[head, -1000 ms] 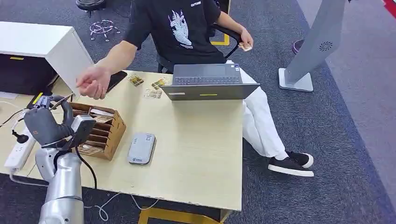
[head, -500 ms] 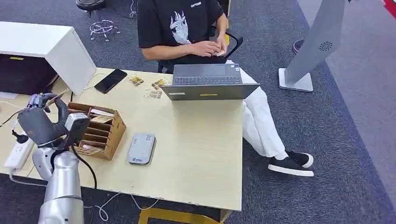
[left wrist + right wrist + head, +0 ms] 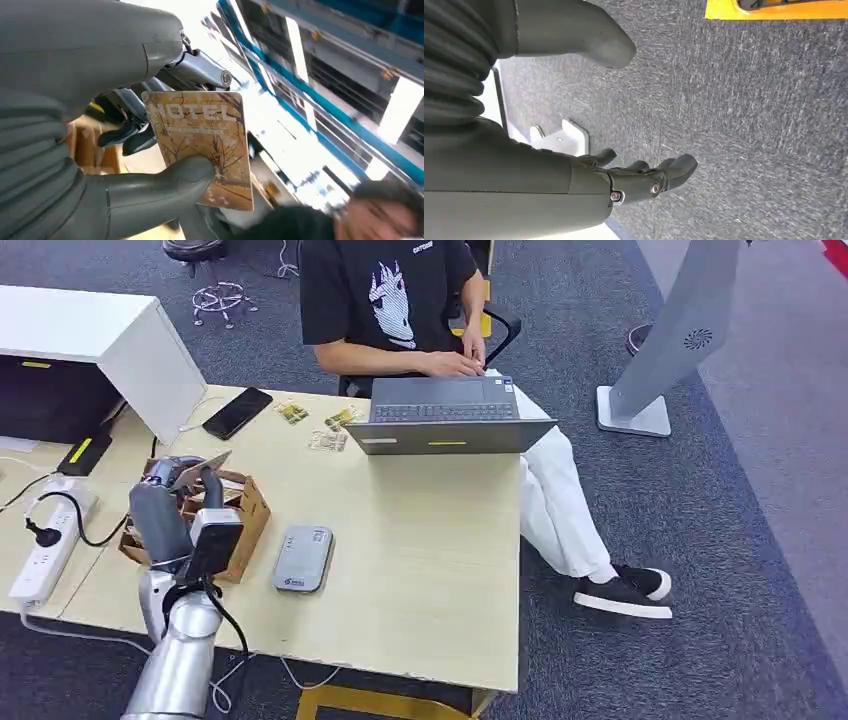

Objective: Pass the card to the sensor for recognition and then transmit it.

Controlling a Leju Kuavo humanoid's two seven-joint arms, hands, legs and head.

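Since a moment ago, the left hand (image 3: 165,512) has been swung in over the wooden box (image 3: 243,522), nearer the grey sensor (image 3: 303,557). A hotel card (image 3: 202,142) is pinched in it. Next, the card must be brought to the sensor. Beside the floor, the right hand (image 3: 644,180) hangs loose, holding nothing.

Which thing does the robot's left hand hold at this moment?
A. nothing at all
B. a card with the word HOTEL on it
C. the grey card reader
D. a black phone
B: in the left wrist view the left hand pinches the brown card printed HOTEL, with the thumb pressed on its face.
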